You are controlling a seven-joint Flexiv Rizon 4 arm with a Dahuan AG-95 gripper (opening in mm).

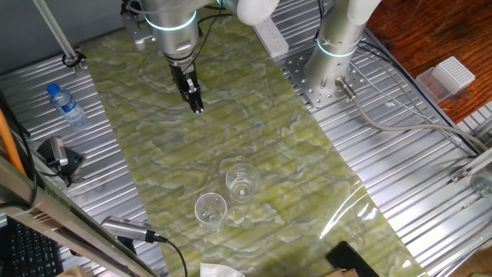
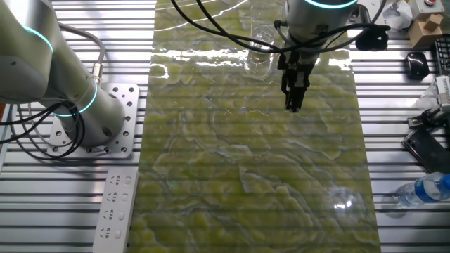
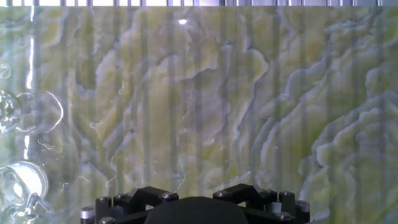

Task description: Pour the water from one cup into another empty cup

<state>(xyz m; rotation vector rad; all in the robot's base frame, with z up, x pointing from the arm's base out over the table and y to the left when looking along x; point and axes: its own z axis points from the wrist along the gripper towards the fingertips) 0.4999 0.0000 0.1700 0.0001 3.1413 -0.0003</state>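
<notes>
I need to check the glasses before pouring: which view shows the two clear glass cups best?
One fixed view: both clear glass cups stand whole and unobstructed on the green mat. The other fixed view shows them faint behind the gripper; the hand view crops them at its left edge.

Two glass cups standing upright side by side on the mat (image 1: 231, 131) covering the middle of the tabletop (image 1: 415, 192), close to one end of it: one cup (image 1: 242, 183) nearer the middle, the other cup (image 1: 211, 209) just beside it, nearer the edge, rims close but apart. Well away from both, over the mat's opposite half, the gripper (image 1: 197, 104) hanging clear of the surface, fingers pointing down. Off the mat, near a tabletop corner on the gripper's end, a plastic bottle (image 1: 66, 105) standing upright. Beside the mat, a power strip (image 2: 114, 209) lying flat, near a second arm's base plate (image 2: 112, 123).
</notes>
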